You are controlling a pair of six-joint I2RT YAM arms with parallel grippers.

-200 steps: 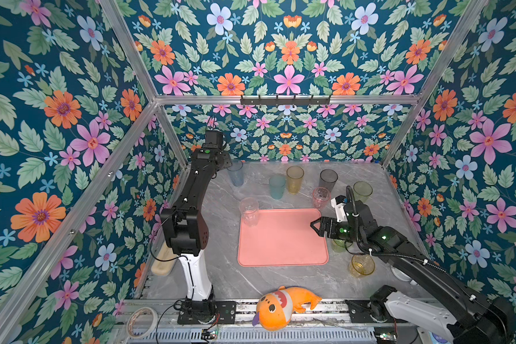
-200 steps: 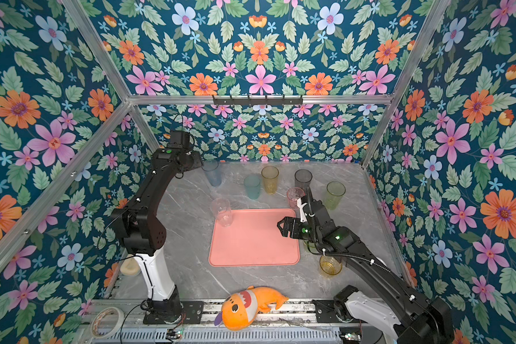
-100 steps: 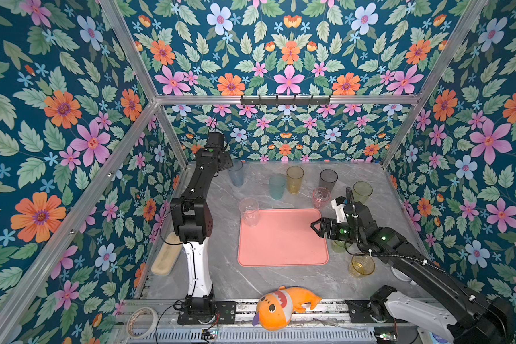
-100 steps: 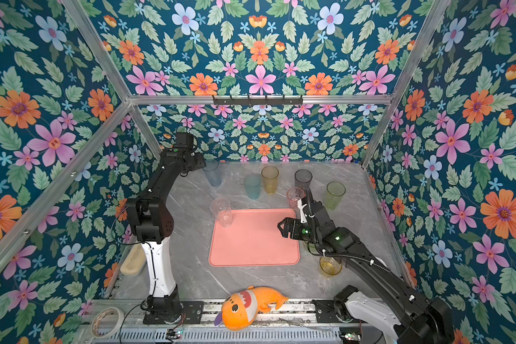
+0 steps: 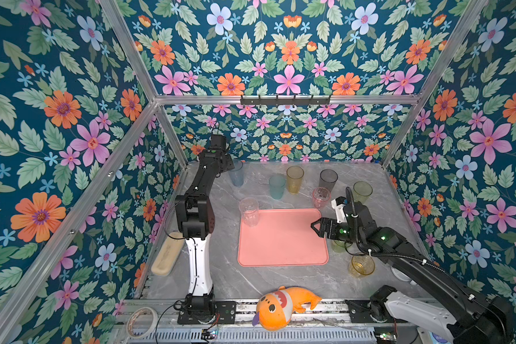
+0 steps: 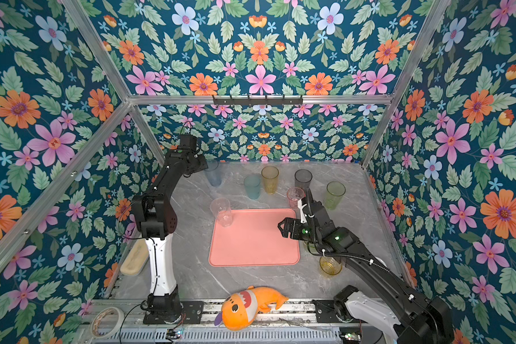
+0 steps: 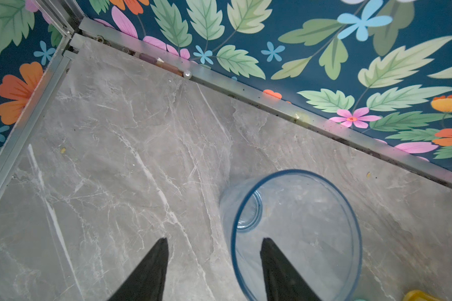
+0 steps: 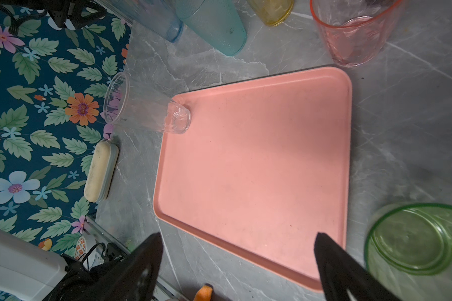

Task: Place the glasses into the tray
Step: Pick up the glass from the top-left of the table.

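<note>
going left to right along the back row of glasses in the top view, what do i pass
blue-grey tumbler, teal tumbler, amber tumbler, smoke-grey tumbler, yellow-green tumbler; the pink tumbler overlaps the smoke-grey one, so it is left out

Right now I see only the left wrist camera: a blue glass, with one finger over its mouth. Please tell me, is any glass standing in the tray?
Observer: One. The clear glass stands upright on the tray's far left corner.
Operator: Is the right gripper holding something?
Observer: No, the right gripper is open and empty, above the tray's right side.
Operator: Which glass is nearest to it?
Observer: A green glass, standing just outside the tray's right edge, close to one fingertip.
</note>
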